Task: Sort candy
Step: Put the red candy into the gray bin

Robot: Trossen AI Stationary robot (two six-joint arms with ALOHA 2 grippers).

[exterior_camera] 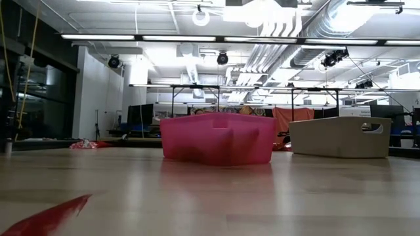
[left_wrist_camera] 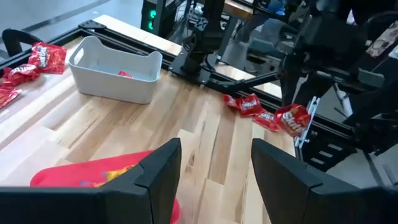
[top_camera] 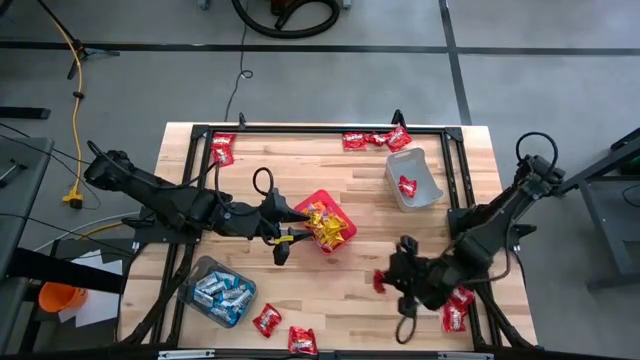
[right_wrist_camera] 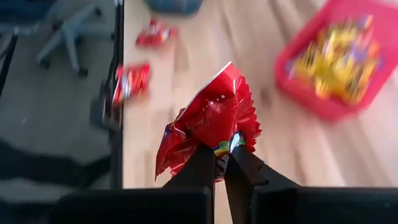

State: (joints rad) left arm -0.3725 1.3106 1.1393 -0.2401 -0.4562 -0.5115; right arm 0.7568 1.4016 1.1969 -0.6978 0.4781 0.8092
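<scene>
Lower left, a clear tub point(top_camera: 217, 292) holds blue-and-white candy; the left hand point(top_camera: 283, 243) is partly open beside the centre red bin point(top_camera: 326, 223) of yellow candy. Lower right, the right hand point(top_camera: 383, 281) pinches a red candy packet point(right_wrist_camera: 211, 121); upper right, the grey tub point(top_camera: 413, 179) holds one red piece.

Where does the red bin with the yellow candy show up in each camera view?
High view: the red bin sits mid-table, just ahead of the left gripper.
Low view: it stands at the centre, left of the grey tub.
Left wrist view: only part of it shows, beside that arm's open fingers.
Right wrist view: blurred, in a corner, beyond the red packet in the shut fingers.
Shared landmark: the grey tub.
</scene>
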